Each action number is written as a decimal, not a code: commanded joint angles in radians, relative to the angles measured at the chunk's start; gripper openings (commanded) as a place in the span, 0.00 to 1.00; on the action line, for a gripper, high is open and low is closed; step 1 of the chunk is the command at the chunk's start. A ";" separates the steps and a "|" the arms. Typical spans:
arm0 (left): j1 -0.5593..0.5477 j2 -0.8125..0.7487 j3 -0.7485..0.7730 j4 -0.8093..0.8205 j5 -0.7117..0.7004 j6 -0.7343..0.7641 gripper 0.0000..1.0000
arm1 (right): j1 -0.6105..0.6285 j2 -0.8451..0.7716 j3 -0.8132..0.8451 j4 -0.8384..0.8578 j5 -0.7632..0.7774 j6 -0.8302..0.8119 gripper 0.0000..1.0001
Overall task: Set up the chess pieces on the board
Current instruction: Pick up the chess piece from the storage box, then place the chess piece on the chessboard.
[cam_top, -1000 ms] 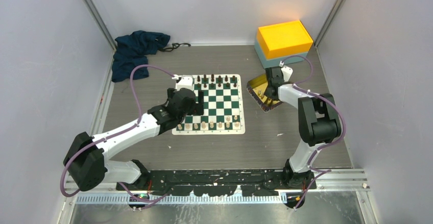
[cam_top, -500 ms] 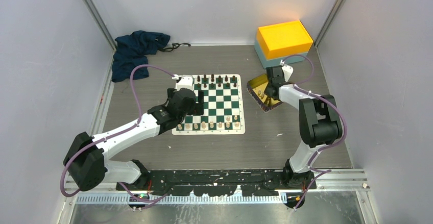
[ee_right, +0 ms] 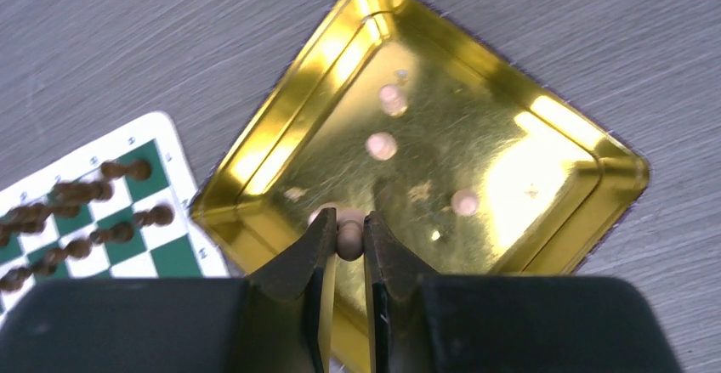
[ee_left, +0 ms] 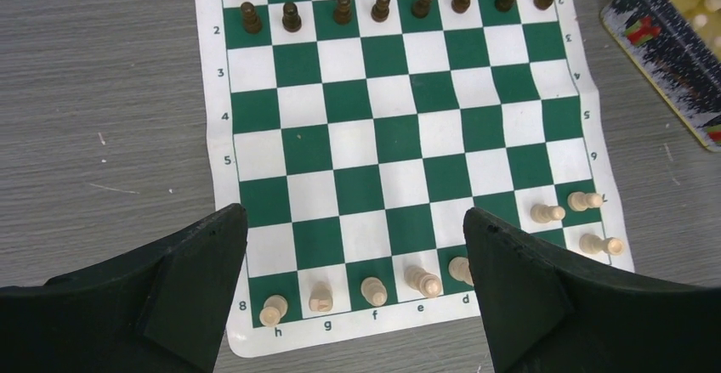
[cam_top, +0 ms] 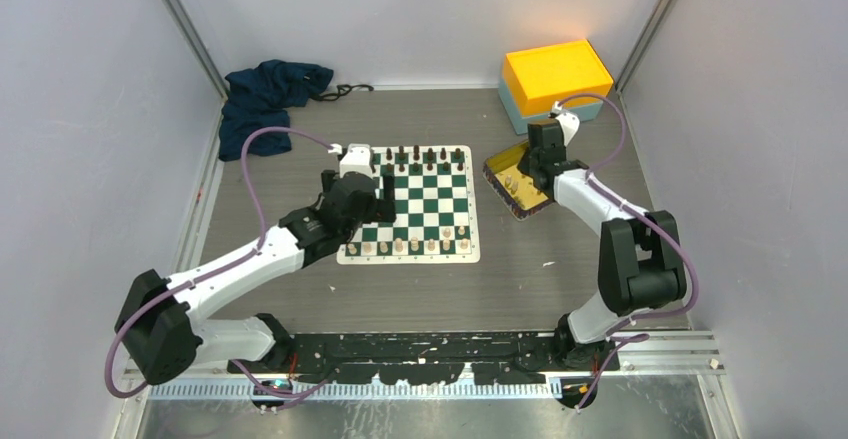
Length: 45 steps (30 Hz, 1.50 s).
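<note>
The green and white board (cam_top: pixel 420 199) lies mid-table; it fills the left wrist view (ee_left: pixel 400 144). Cream chess pieces (ee_left: pixel 372 290) stand along its near row, and others (ee_left: pixel 548 213) stand near the right corner. Black pieces (ee_left: pixel 380 3) fill the far rows. My left gripper (ee_left: pixel 353 292) is open and empty above the middle of the board's left side. My right gripper (ee_right: pixel 349 241) is shut on a cream piece (ee_right: pixel 349 239) above the gold tray (ee_right: pixel 544 211). Four more cream pieces (ee_right: pixel 381 145) stand in the tray.
A yellow box (cam_top: pixel 556 77) on a grey-blue box stands at the back right, just behind the tray (cam_top: pixel 515 191). A dark blue cloth (cam_top: pixel 265 99) lies at the back left. Grey walls close in both sides.
My right arm has lifted and stretched over the tray. My left arm has lifted slightly over the board's left edge.
</note>
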<state>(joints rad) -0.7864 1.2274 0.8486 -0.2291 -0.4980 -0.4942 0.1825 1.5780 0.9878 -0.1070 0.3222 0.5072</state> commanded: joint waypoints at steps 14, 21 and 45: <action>-0.002 -0.204 -0.061 -0.069 -0.056 -0.074 0.97 | 0.457 -0.101 0.069 -0.161 0.125 -0.064 0.01; -0.002 -0.253 -0.084 -0.092 -0.057 -0.084 0.97 | 0.631 -0.039 0.088 -0.168 0.200 -0.021 0.01; -0.002 -0.294 -0.094 -0.099 -0.055 -0.060 0.96 | 0.742 0.190 0.197 -0.209 0.229 0.056 0.01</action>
<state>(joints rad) -0.7864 0.9577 0.7525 -0.3500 -0.5308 -0.5663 0.9226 1.7554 1.1446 -0.3126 0.5232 0.5323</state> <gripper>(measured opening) 0.966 0.209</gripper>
